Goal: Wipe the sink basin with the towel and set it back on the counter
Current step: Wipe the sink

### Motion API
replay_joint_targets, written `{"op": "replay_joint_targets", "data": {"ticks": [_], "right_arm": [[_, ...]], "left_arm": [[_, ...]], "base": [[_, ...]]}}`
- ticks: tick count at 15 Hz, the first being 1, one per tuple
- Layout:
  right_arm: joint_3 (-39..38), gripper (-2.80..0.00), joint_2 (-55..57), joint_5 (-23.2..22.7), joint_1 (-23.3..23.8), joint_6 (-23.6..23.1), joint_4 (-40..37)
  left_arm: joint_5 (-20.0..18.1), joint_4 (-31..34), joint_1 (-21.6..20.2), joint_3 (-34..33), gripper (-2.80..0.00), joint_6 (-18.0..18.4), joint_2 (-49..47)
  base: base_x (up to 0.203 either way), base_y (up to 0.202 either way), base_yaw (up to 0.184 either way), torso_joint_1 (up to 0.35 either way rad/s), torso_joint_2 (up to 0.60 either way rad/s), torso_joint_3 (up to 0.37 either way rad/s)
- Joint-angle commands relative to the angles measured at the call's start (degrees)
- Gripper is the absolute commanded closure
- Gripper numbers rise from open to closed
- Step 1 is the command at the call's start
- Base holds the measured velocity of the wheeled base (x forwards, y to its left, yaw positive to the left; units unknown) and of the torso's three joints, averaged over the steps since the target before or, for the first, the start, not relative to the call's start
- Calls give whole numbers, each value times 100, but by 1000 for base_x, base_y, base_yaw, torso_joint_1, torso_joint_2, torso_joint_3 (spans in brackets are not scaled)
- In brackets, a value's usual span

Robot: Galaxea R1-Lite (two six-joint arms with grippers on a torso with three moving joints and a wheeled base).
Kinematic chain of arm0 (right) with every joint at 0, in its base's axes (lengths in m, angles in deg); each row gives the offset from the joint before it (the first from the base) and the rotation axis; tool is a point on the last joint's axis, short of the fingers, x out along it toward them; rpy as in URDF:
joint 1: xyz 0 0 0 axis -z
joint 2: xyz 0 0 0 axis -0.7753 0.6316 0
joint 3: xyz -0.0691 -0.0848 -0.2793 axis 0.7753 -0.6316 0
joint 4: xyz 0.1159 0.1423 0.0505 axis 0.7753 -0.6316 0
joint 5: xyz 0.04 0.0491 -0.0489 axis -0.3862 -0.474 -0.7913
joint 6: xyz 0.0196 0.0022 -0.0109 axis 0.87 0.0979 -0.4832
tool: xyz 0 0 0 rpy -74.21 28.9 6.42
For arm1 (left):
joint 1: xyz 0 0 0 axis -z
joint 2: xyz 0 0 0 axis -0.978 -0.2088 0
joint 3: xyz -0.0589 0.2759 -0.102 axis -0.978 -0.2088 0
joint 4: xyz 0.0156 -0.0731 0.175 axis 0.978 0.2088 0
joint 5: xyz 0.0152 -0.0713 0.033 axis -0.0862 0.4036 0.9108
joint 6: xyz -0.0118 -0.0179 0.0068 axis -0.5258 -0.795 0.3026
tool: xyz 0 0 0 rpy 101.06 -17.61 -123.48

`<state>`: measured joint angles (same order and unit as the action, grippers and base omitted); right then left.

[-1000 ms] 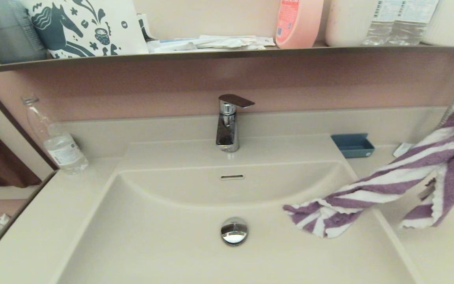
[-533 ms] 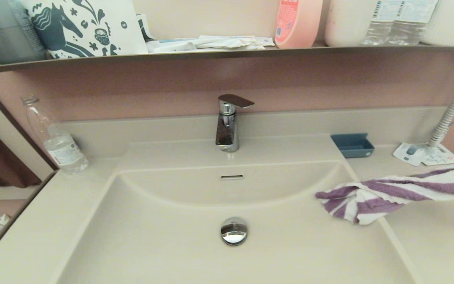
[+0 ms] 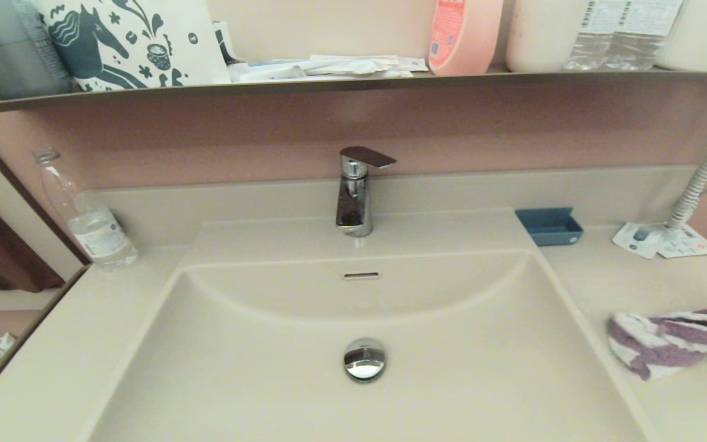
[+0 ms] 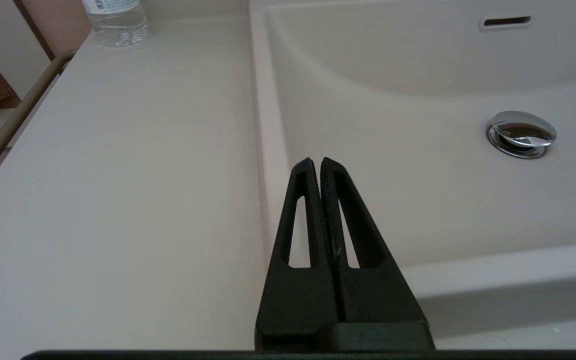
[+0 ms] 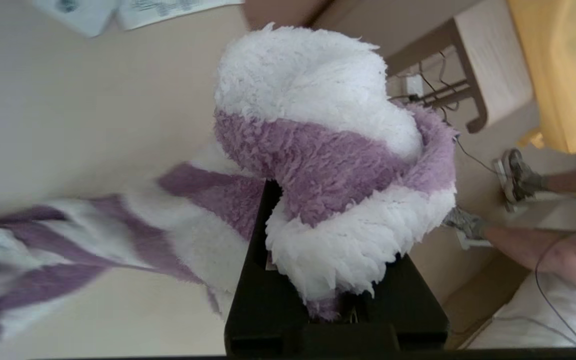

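Observation:
The purple-and-white striped towel lies partly on the counter to the right of the sink basin, trailing off the head view's right edge. In the right wrist view my right gripper is shut on the towel, which bunches over its black fingers and hides their tips. The rest of the cloth stretches down onto the counter. The basin holds only its chrome drain plug. My left gripper is shut and holds nothing, hovering by the basin's left rim.
A chrome tap stands behind the basin. A small blue tray and a white leaflet with a ribbed hose sit at the back right. A clear bottle stands at the back left. The upper shelf carries bottles.
The towel has been pulled rightwards off the basin's right rim and lowered onto the counter. The right arm has left the head view. The left gripper shows no earlier view.

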<state>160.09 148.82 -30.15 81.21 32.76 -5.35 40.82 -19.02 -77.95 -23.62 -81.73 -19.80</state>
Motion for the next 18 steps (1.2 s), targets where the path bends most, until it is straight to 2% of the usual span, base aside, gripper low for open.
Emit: {"op": "replay_joint_targets", "data": {"ticks": [1,4,10,13,14,15,18], "right_arm": [[85,0,219,-7,132,-12,-33],[-266,0,80,-162,107,-6,-132],[-1421,0,-248,-277,-345,12,-163],[-1719,0,-137,-810,-316,-55,-152],[-1902,-126,-84,-857,-307,-138,-91],[-2043,-280,-29,-873,-306,-172,36],[-2162,-280,100,-869,-297,-181,176]], "left_arm": [[1,-1,0,0,0,0,-7],[1,-1,0,0,0,0,-7],[-2,-1,0,0,0,0,-7],[1,-1,8,0,0,0,-7],[1,-1,0,0,0,0,-7],[-1,-1,0,0,0,0,-7],[-2,-1,0,0,0,0,-7]], "base": [[0,0,0,0,0,0],[0,0,0,0,0,0],[0,0,0,0,0,0],[0,0,0,0,0,0],[0,0,0,0,0,0],[0,0,0,0,0,0],[0,0,0,0,0,0]]}}
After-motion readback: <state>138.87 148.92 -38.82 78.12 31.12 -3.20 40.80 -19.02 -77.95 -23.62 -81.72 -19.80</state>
